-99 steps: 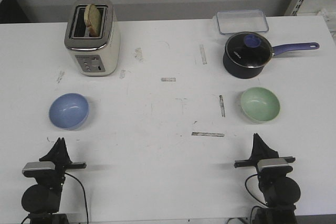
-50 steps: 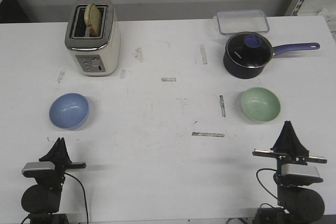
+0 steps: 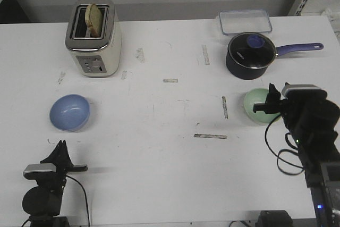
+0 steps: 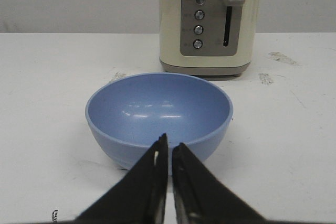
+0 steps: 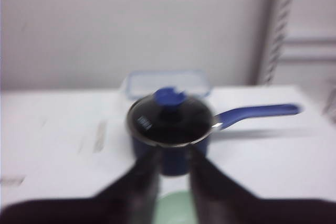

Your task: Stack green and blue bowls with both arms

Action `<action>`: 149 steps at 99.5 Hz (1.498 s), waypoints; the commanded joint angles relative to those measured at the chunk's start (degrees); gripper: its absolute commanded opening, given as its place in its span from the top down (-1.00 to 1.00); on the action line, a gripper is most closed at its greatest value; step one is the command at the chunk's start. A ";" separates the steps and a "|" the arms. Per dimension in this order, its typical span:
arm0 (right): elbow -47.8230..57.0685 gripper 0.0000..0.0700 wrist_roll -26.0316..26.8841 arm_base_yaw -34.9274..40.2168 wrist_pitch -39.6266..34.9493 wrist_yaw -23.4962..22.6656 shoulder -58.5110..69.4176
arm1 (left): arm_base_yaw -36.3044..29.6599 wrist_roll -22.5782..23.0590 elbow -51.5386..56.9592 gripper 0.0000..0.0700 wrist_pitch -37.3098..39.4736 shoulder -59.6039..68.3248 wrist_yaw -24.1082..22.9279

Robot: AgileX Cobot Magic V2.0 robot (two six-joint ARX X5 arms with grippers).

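Now our right gripper, slightly parted, hovered above the green bowl near the table's right edge; we judged one finger should enter squarely; left gripper closed

My right gripper hangs over the near-right bowl; behind that bowl sits the saucepan, and behind the saucepan a lidded container. My left gripper rests at the table's near edge, behind it the other bowl, then the toaster.
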 commanded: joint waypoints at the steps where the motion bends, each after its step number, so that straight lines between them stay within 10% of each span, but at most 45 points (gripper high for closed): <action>1: 3.69 -0.19 -1.60 -1.99 -3.04 -1.86 4.94 | -0.02 -0.11 -1.18 0.99 0.76 -0.04 -0.11; 23: 6.25 -0.47 -6.84 -11.41 -8.98 -11.82 17.16 | -0.02 -0.11 -1.18 0.99 0.76 -0.04 0.07; 63: 6.25 -0.45 -13.59 -18.73 -10.80 -11.17 34.80 | -0.02 -0.11 -1.18 0.99 0.76 -0.04 0.07; 109: 6.25 1.00 -14.86 -18.62 -7.17 -11.89 42.27 | -0.02 -0.13 -1.18 0.99 0.79 -0.04 0.07; 149: 12.66 1.00 -11.52 -13.46 -8.22 -17.00 33.33 | -0.02 -0.13 -1.16 0.99 1.14 -0.04 0.07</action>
